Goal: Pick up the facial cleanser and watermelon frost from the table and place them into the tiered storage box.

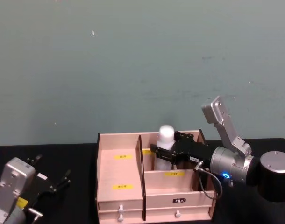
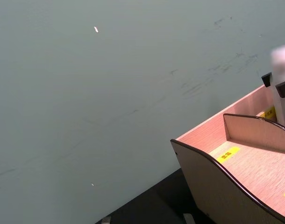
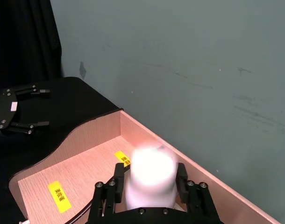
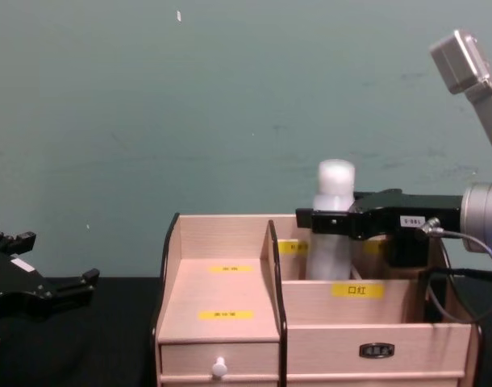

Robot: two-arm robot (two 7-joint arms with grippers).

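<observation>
— Fingers point(image 3: 181, 175) of the right gripper point(image 1: 164, 153), what are they doing?
— They are pinching the white cleanser point(image 1: 166, 135), upright in the back middle compartment of the box point(image 1: 119, 179). The left gripper point(image 1: 51, 170) is resting over the table point(image 1: 77, 154) beside the box, fingers spread.

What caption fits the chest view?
Right tool holds a white bottle upright inside the tiered storage box; left tool waits open on the left.
</observation>
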